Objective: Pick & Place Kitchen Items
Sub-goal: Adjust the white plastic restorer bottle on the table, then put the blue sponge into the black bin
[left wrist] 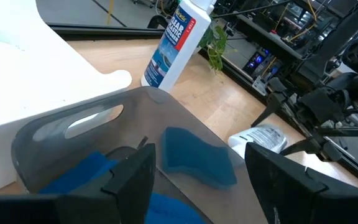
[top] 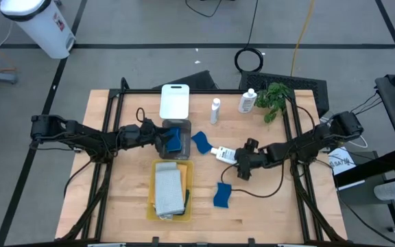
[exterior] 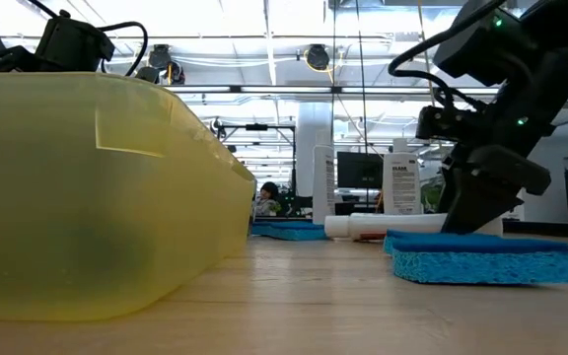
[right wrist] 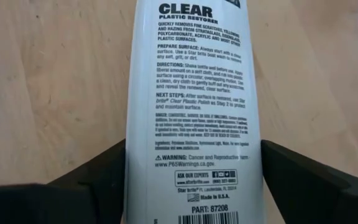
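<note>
A white bottle [top: 222, 152] lies on its side at the table's middle, with my right gripper [top: 239, 160] open around it. My left gripper [top: 167, 140] stands open over the grey tray [top: 184, 126]; blue sponges [left wrist: 79, 176] lie in the tray under its fingers. Another blue sponge [top: 201, 142] rests flat on the table right of that tray, and one more [top: 222, 195] lies nearer the front. Folded cloths [top: 169, 189] fill the yellow tray [top: 188, 197]. Two white bottles [top: 215, 110] [top: 247, 101] stand upright at the back. My right gripper has its two fingers open around the lying bottle, on the two sides of its body near the base end [right wrist: 194, 186]. The fingers slant down from the table's right side and lie across the bottle. The bottle lies level on the table [exterior: 378, 227].
A white tray [top: 174, 101] lies at the back, touching the grey tray. A green leafy plant [top: 273, 98] stands at the back right beside a bottle. Black frame rails [top: 293, 147] run along both sides of the wooden table.
</note>
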